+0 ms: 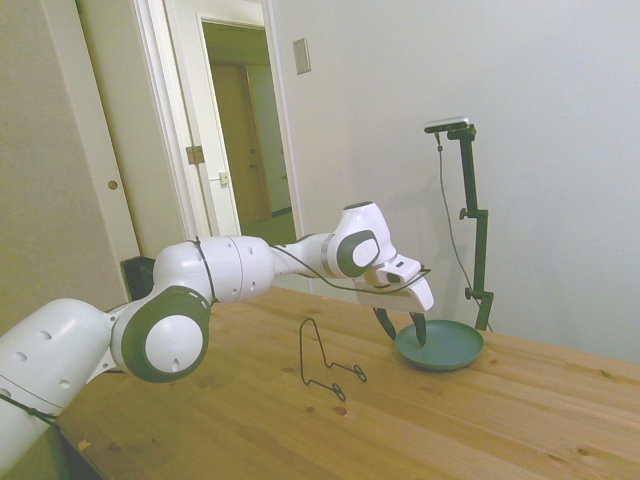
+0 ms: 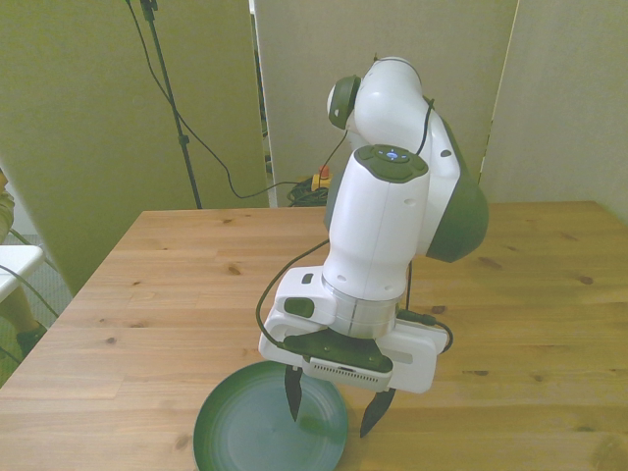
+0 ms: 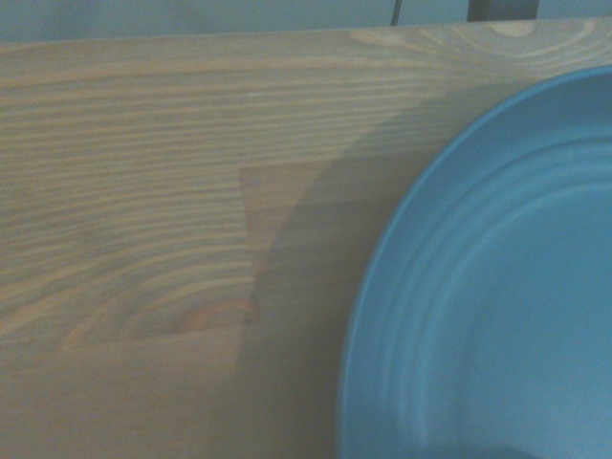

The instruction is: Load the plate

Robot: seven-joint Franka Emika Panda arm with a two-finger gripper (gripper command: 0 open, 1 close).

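1. We see the plate (image 1: 440,345) lying flat on the wooden table (image 1: 300,420), near the table's edge in the front view (image 2: 257,432).
2. The claw (image 2: 328,410) is spread, its 2 fingers (image 2: 292,397) pointing down over the plate's rim, 1 over the plate and 1 past its edge.
3. A thin wire stand (image 1: 325,360) sits on the table beside the plate, apart from it.
4. The wrist view shows the plate's ridged inside (image 3: 497,316) and bare wood next to it.
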